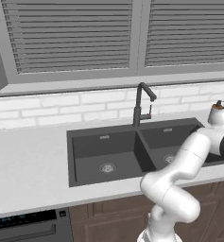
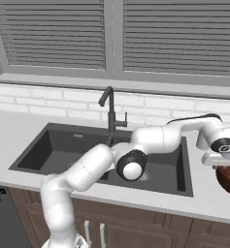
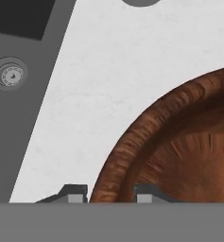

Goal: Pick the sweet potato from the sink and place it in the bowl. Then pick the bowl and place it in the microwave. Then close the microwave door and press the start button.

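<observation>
Where bowl (image 3: 179, 151) sits on counter (image 3: 108, 85) beside sink (image 3: 19, 94), tool (image 3: 111, 194) straddles rim, fingers clamped on it.

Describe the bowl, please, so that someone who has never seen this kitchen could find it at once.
Start at the dark double-basin sink under the shuttered window and follow the pale counter past its right edge. There sits the bowl, directly below the robot's hand, whose fingers straddle its rim. It is round, deep and reddish-brown with a wood grain, the one warm-coloured thing among grey and white surfaces.
</observation>
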